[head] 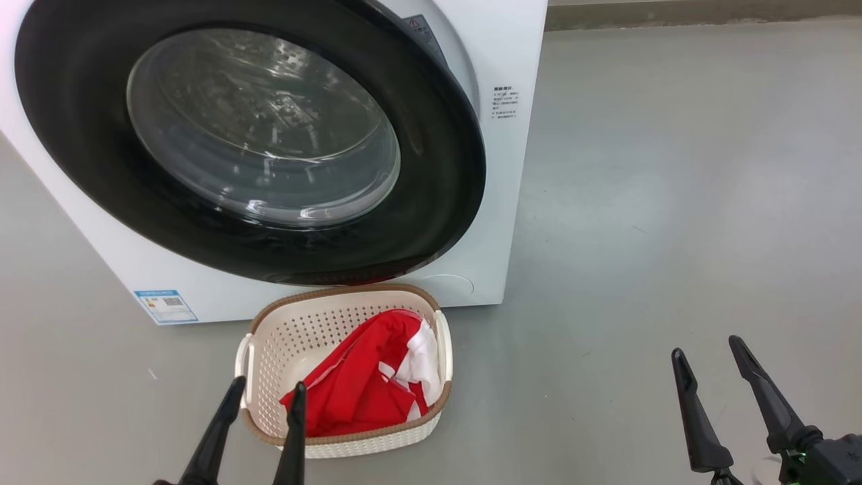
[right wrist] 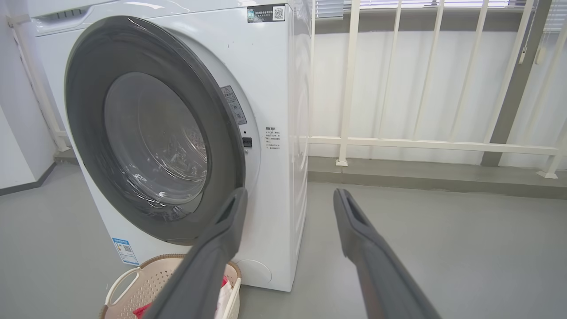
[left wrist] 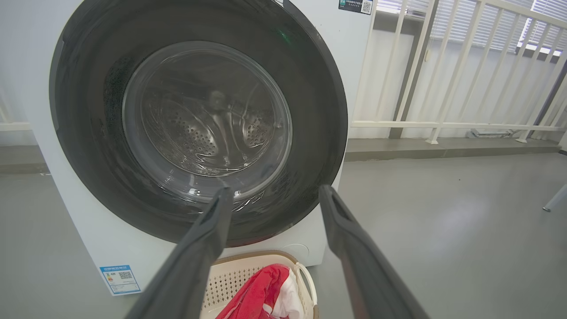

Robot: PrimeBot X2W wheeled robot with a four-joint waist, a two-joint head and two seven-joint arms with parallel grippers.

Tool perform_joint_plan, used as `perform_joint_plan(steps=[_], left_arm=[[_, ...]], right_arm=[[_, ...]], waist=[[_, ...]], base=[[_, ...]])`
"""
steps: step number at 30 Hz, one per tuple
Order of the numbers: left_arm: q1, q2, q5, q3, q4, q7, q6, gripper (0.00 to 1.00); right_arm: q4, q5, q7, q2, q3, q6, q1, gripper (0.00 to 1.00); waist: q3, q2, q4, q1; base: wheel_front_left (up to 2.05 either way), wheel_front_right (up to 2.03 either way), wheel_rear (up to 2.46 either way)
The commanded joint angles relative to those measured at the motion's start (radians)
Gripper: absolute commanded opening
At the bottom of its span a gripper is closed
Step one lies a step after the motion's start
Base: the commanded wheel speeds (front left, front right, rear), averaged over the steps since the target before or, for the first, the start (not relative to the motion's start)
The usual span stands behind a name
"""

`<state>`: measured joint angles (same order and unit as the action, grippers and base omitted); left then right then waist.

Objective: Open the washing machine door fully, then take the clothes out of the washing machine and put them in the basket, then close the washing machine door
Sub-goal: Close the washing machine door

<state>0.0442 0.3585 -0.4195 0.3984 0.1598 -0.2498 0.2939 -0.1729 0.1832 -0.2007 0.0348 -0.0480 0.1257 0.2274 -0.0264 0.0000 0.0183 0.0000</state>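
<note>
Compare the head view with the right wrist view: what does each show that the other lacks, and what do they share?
Head view adds the open left end effector by the basket and the full heap of red-and-white clothes. Right wrist view adds the white railing and the QR sticker high up. Shared: the washing machine, its black door, the basket, the blue label, the open right end effector.

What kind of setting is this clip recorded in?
Likely a laundry corner: a big white front-loading washing machine on a grey floor, a cream perforated plastic basket holding red fabric clothes, a white barred railing behind.
</note>
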Motion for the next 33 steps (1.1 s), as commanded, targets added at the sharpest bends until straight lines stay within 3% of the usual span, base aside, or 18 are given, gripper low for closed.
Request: perform_joint_plan(steps=[1,23,24,26,33], left_arm=[[-0.018,0.001,0.016,-0.035,0.028,-0.011,0.015,1.00],[-0.007,-0.028,0.029,-0.053,0.026,-0.012,-0.001,1.00],[-0.008,-0.030,0.029,-0.053,0.027,-0.012,-0.001,1.00],[-0.010,-0.032,0.033,-0.051,0.028,-0.012,-0.004,1.00],[-0.024,-0.045,0.046,-0.048,0.043,-0.012,-0.013,1.00]], right_arm=[[-0.030,-0.005,0.005,0.015,0.027,0.005,-0.013,1.00],[-0.031,-0.001,0.002,0.015,0.026,0.005,-0.007,1.00],[-0.031,-0.001,0.003,0.015,0.026,0.005,-0.008,0.39],[-0.032,-0.002,0.007,0.015,0.029,0.005,-0.010,0.00],[-0.032,-0.012,0.020,0.015,0.042,0.005,-0.041,0.00]], waist=[[0.001,0.0000,-0.002,0.0000],[-0.005,0.0000,-0.019,0.0000],[-0.007,0.0000,-0.021,0.0000],[-0.011,0.0000,-0.028,0.0000],[-0.043,0.0000,-0.070,0.0000]], base=[[0.00,0.00,0.00],[0.00,0.00,0.00],[0.00,0.00,0.00],[0.00,0.00,0.00],[0.00,0.00,0.00]])
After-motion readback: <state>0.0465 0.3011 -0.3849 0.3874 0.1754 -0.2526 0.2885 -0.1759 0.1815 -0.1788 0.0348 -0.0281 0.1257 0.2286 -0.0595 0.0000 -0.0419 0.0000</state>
